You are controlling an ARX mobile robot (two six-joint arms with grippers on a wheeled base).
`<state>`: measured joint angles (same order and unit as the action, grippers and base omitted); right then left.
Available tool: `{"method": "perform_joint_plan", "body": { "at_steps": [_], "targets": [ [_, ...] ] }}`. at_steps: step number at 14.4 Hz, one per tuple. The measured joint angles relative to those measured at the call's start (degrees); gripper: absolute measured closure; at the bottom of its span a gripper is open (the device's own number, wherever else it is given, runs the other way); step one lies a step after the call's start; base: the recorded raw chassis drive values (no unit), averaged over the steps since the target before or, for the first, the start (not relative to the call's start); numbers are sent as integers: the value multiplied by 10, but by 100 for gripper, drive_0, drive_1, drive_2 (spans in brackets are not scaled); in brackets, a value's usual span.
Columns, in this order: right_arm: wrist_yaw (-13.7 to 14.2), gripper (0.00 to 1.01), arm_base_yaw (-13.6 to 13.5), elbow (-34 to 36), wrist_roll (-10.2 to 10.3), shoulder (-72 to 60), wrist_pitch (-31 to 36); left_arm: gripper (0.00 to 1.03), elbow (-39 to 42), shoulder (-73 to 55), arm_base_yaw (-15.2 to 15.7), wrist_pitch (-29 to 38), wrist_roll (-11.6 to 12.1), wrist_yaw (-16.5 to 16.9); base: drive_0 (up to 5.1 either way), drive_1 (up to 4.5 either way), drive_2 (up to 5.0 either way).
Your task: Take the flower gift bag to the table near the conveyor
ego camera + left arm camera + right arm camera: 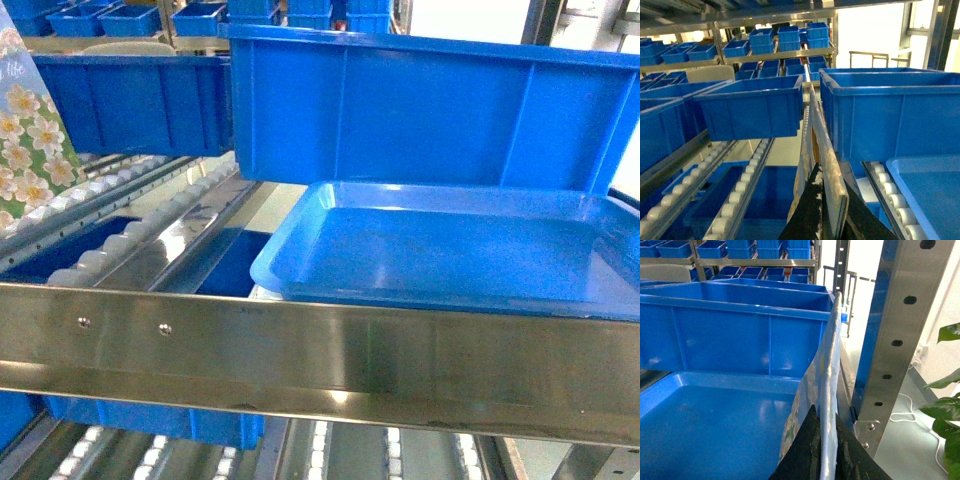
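Flower gift bags, two seen. First: glossy paper bag printed with white blossoms on green [28,130], visible at the far left edge of the head view, above the roller rails; in the left wrist view its thin edge [826,165] rises upright from the left gripper [826,220], whose dark jaws are clamped on either side of it. Second: thin glossy bag edge with a pale floral print [826,390], upright in the right wrist view, pinched between the dark jaws of the right gripper [826,452], just beside the perforated stainless-steel upright post [895,340].

Conveyor: shiny stainless-steel frame racks with sloping rails of small white rollers [120,215]; a broad brushed-steel crossbar [330,350] spans the head view in front.

Tray: shallow glossy blue plastic tray [450,250], resting on the rails behind the crossbar, at right.

Bins: deep blue plastic bin [420,100] directly behind the tray, touching or nearly touching it; a second blue bin [130,100] to its left; many more stacked on the far shelves [765,42].

Plant: green leafy plant [947,410] on the floor beyond the post.

Table: not visible in any view.
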<state>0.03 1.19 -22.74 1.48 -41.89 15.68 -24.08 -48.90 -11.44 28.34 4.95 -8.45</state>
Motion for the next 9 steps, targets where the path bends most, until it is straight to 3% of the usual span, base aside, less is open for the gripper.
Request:
{"method": "perform_joint_plan", "body": {
  "at_steps": [3,9],
  "targets": [
    [0,98,0,0,0,0,-1,101,0,-3,-1,-1,0,1,0,0,0],
    [2,98,0,0,0,0,0,101,0,-4,-3,0,1,5,-463,119,380]
  ]
}}
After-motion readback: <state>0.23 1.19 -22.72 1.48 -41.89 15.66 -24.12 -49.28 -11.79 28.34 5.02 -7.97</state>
